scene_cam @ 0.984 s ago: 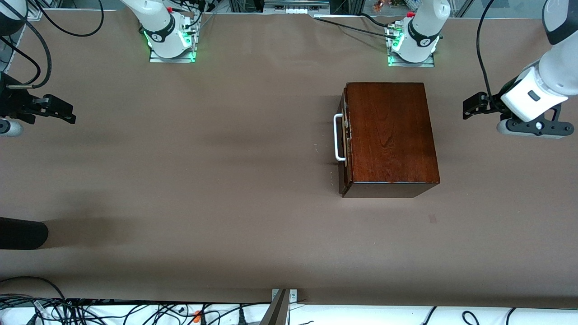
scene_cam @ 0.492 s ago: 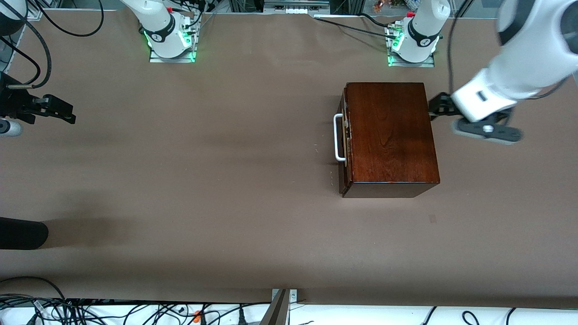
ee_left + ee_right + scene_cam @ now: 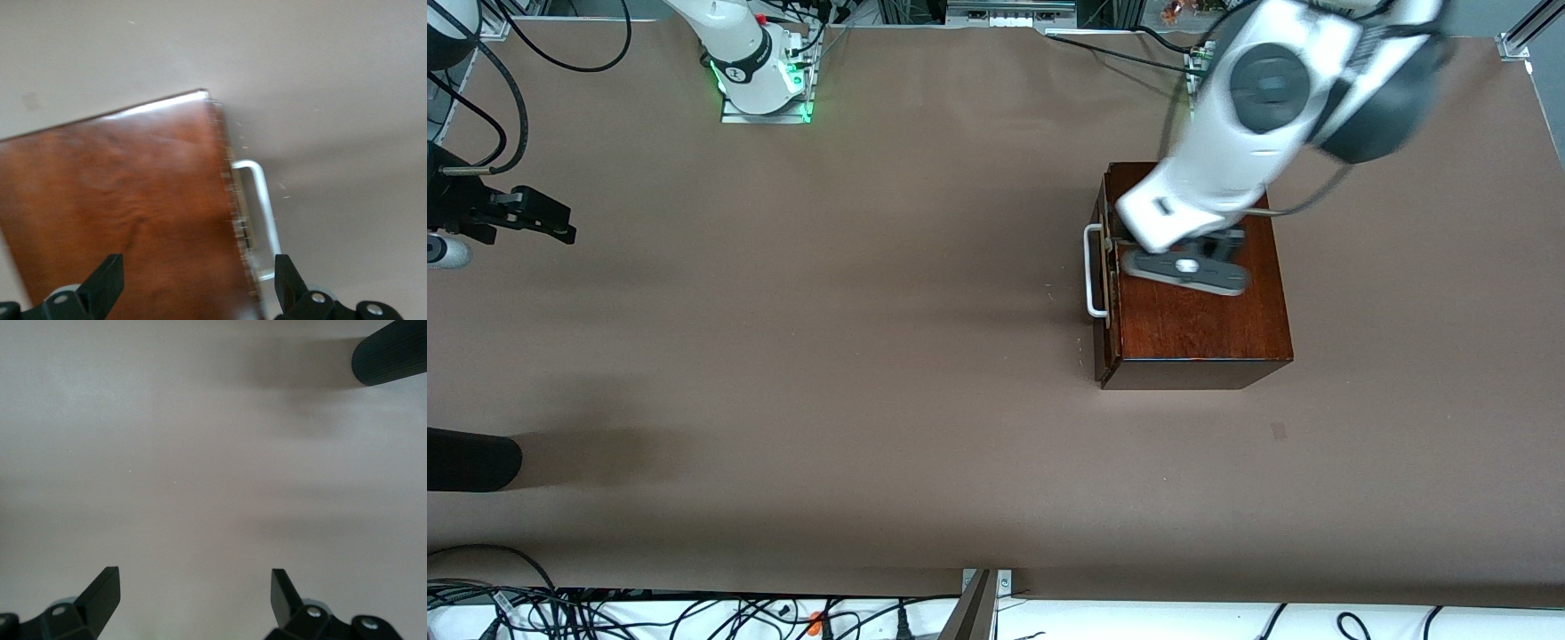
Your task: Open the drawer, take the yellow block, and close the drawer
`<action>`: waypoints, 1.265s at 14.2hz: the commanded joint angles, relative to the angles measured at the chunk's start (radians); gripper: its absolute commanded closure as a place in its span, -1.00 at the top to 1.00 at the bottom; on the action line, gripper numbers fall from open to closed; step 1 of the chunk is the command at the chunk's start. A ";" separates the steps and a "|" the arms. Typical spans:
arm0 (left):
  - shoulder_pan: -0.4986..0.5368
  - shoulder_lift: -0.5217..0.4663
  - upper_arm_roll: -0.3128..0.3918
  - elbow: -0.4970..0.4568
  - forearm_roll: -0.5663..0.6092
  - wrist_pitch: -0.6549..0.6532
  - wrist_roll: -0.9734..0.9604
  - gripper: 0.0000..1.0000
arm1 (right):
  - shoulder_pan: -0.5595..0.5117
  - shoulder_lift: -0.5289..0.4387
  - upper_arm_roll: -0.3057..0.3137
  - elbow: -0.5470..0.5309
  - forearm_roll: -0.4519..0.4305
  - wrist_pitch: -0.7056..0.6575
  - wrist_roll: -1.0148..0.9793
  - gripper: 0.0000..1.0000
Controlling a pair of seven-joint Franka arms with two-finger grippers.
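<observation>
Lying nearest the front camera, a dark rounded object [image 3: 467, 460] pokes in at the table's edge toward the right arm's end, casting a soft shadow on the brown table [image 3: 827, 356]. The right wrist view shows the same black ribbed shape [image 3: 390, 355] over bare tabletop.

Farther from the camera, toward the left arm's end, sits the glossy reddish-brown wooden box [image 3: 1200, 329]. Its drawer [image 3: 1105, 293] is pushed in, the dark front flush with the box, and the white U-shaped handle [image 3: 1090, 271] sticks out toward the right arm's end. The yellow block is not visible in any view.

The left gripper [image 3: 197, 290] hangs in the air over the top of the box, close to the edge above the drawer front. Its two black fingers [image 3: 103, 280] are spread wide apart, holding nothing; in the left wrist view the handle [image 3: 261, 200] shows between them. The left arm [image 3: 1254, 116] looks blurred.

At about the same depth, the right gripper [image 3: 560, 224] waits at the table's right-arm end, over bare table. Its fingers [image 3: 100, 590] are also spread apart and empty.

Farthest away, the right arm's base [image 3: 760, 76] stands lit green.
</observation>
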 commanded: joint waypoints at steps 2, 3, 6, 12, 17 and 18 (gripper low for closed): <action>-0.116 0.101 0.014 0.037 -0.002 0.069 -0.107 1.00 | -0.004 -0.005 -0.001 0.011 0.018 -0.004 -0.002 1.00; -0.136 0.114 0.014 0.031 -0.002 0.072 -0.130 1.00 | -0.004 -0.005 -0.001 0.011 0.018 -0.006 -0.002 1.00; -0.165 0.158 0.014 0.026 -0.002 0.072 -0.144 1.00 | -0.004 -0.005 -0.003 0.011 0.018 -0.006 -0.002 1.00; -0.225 0.206 0.014 -0.035 0.131 0.087 -0.182 1.00 | -0.004 -0.005 -0.001 0.011 0.018 -0.006 -0.002 1.00; -0.257 0.250 0.014 -0.044 0.227 0.091 -0.272 1.00 | -0.003 -0.005 -0.006 0.011 0.018 -0.006 -0.002 1.00; -0.257 0.260 0.014 -0.044 0.228 0.091 -0.272 1.00 | -0.004 -0.006 -0.006 0.011 0.018 -0.006 -0.002 1.00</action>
